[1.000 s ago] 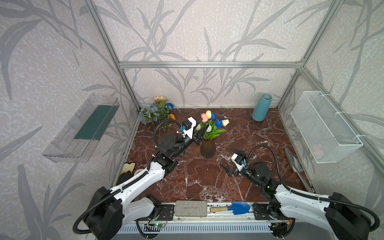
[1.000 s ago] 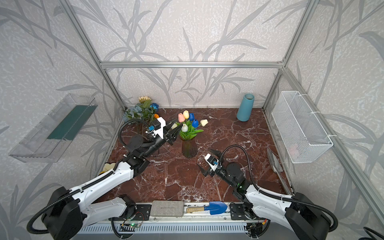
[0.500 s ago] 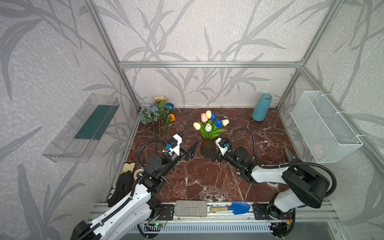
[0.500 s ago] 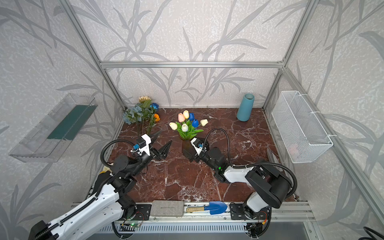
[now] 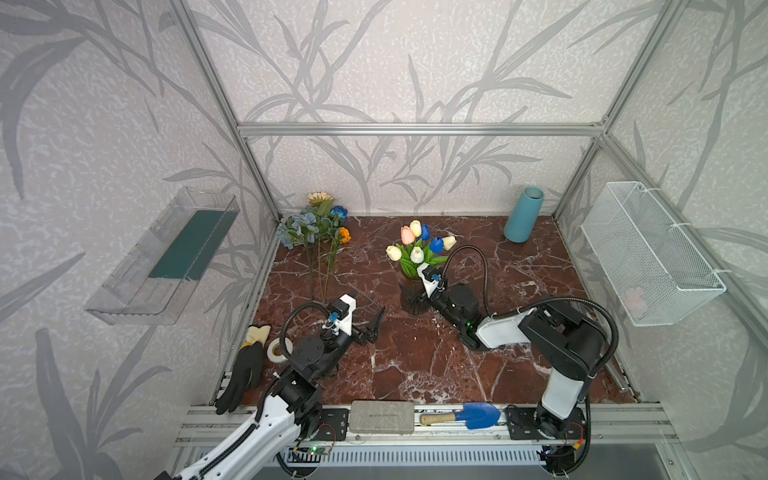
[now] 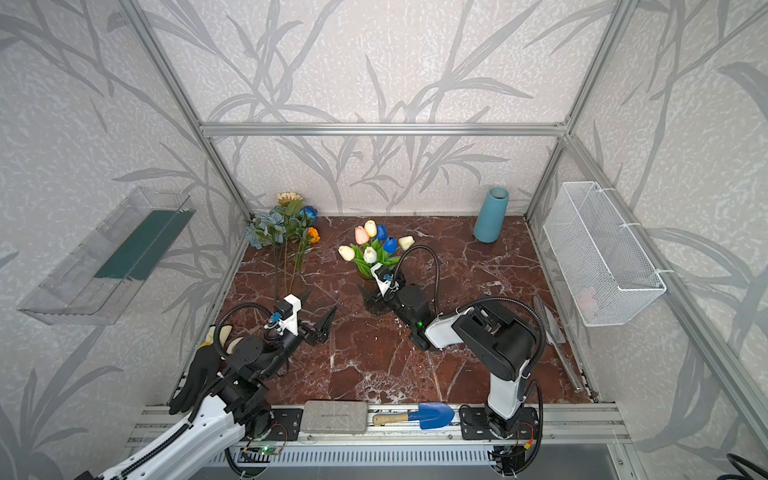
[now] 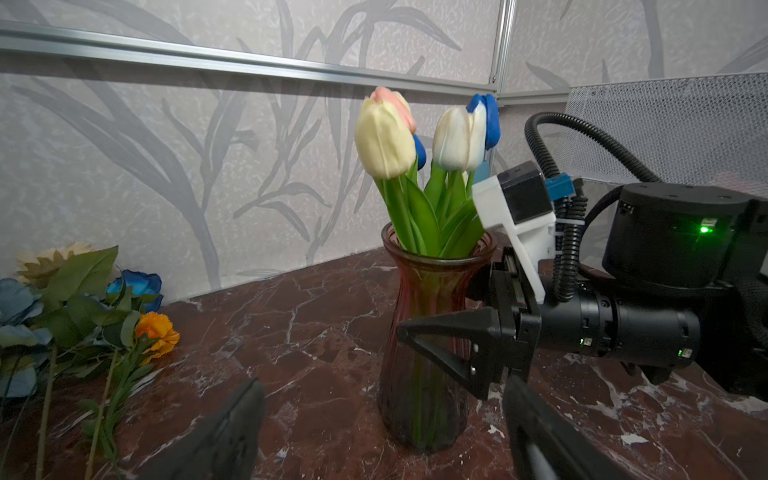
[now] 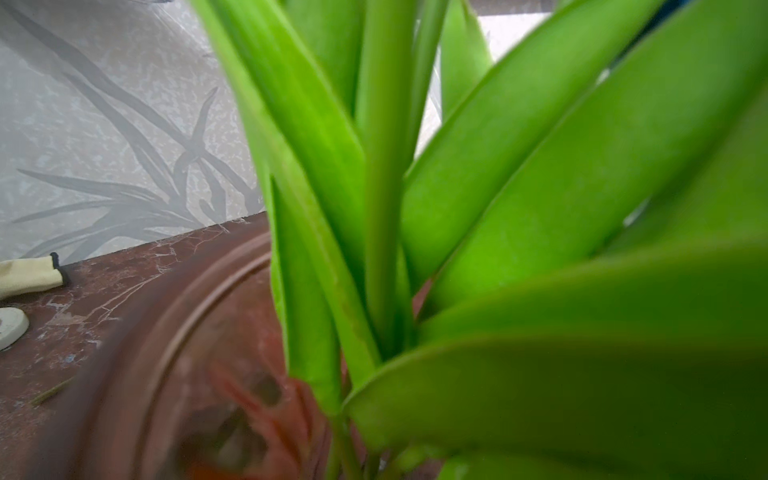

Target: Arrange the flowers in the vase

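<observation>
Tulips (image 5: 419, 245) in vase (image 7: 419, 286); bunch (image 5: 316, 224) upper left waits.
My left gripper (image 6: 321, 300) gapes empty; right gripper (image 5: 412, 300) straddles vase, grip unclear.

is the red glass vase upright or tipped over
Upright: in the left wrist view the vase stands on its base, with the tulips rising from its mouth.

Bright even light; blurry tulip leaves (image 8: 540, 187)
</observation>
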`<action>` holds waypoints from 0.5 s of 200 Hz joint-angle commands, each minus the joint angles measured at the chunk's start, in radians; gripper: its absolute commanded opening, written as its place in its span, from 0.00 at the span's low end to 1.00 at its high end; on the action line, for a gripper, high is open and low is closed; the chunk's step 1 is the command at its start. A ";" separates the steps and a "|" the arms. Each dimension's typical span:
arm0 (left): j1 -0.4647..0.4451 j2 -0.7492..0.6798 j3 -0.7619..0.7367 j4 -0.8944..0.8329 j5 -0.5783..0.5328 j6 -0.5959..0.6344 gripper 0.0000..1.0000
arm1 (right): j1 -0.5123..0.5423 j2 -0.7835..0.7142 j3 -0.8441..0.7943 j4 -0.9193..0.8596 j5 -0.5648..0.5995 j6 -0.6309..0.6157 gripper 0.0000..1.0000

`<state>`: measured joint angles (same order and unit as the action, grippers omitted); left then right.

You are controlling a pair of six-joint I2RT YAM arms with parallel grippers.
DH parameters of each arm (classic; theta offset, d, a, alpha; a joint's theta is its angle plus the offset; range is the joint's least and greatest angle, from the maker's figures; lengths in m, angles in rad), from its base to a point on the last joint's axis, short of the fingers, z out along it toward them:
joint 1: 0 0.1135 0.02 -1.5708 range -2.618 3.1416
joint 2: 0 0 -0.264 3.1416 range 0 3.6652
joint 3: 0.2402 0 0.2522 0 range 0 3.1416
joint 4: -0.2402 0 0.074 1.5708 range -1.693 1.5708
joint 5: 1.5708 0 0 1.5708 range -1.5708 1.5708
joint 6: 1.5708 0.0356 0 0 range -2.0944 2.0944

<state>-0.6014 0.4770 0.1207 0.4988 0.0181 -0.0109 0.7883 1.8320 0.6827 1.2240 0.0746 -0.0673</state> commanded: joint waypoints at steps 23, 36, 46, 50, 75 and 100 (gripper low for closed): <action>-0.003 -0.032 -0.034 -0.042 -0.058 0.047 0.92 | -0.001 0.021 0.020 0.106 0.033 -0.015 0.72; -0.003 -0.035 -0.036 -0.045 -0.074 0.044 0.93 | -0.001 0.018 0.019 0.090 0.034 -0.027 0.68; -0.002 -0.035 -0.033 -0.059 -0.074 0.046 0.93 | -0.001 0.019 0.019 0.084 0.033 -0.041 0.65; -0.003 -0.063 -0.030 -0.069 -0.075 0.046 0.93 | -0.001 0.020 0.020 0.082 0.034 -0.047 0.65; -0.002 -0.101 -0.021 -0.126 -0.091 0.039 0.95 | -0.001 0.024 0.027 0.058 0.032 -0.073 0.57; -0.003 -0.139 0.003 -0.230 -0.110 0.038 0.96 | -0.001 0.031 0.042 0.040 0.032 -0.093 0.48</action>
<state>-0.6014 0.3691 0.0948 0.3756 -0.0563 0.0193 0.7895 1.8515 0.6907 1.2621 0.0860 -0.0875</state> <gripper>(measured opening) 0.956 0.664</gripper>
